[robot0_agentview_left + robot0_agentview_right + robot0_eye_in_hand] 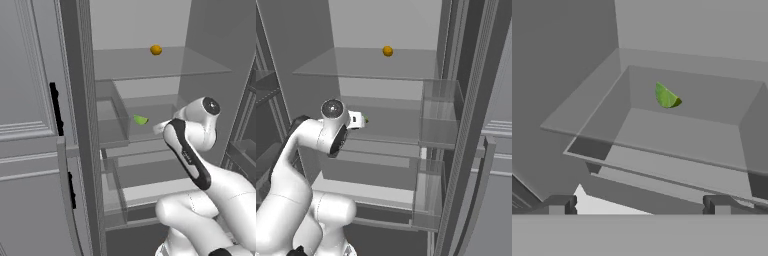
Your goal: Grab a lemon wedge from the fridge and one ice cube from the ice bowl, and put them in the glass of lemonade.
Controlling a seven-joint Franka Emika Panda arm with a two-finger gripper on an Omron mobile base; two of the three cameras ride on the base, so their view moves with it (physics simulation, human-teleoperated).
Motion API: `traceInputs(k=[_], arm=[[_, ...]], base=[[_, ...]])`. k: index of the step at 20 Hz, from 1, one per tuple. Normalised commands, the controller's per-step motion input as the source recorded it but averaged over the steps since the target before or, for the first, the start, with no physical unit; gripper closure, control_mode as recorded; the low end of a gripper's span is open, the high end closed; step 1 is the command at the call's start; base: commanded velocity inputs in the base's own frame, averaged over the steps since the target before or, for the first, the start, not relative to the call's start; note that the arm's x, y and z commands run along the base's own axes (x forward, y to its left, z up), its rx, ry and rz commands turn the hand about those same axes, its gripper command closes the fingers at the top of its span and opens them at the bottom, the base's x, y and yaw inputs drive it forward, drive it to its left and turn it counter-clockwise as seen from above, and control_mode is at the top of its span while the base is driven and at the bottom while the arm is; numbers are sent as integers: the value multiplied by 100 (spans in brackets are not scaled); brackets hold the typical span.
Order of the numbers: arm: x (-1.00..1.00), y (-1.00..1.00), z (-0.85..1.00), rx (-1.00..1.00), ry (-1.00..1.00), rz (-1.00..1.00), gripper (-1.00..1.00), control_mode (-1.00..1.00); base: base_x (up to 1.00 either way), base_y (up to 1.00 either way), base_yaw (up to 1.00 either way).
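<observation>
Grey paneled cupboards [27, 100] with black handles stand left of the open fridge [80, 75], pale inside, its glass shelf [150, 62] carrying a small orange fruit [156, 50]. Lower, the lemon wedge [666, 96] lies in what seems a clear drawer [662, 145] (its walls are hard to read). Fully spread and holding nothing, the gripper [639, 205] hangs well short of it. The drawer's front lip could block the fingers, or a fingertip could flick the tiny wedge away.
</observation>
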Motion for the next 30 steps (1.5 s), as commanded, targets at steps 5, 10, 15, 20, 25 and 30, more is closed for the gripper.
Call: traceInputs(k=[5,10,15,20,25,30], arm=[[43,0,-10,0,0,6,-100,-100],[45,2,-10,-1,0,2,-100,-100],[38,1,-2,-2,0,0,-100,-100],[38,4,-2,-4,0,0,-100,-100],[32,0,-14,-3,0,0,-100,-100],[32,0,-18,-2,0,0,-100,-100]], base=[[0,0,0],[0,0,0],[0,0,0],[0,0,0],[0,0,0],[0,0,0]])
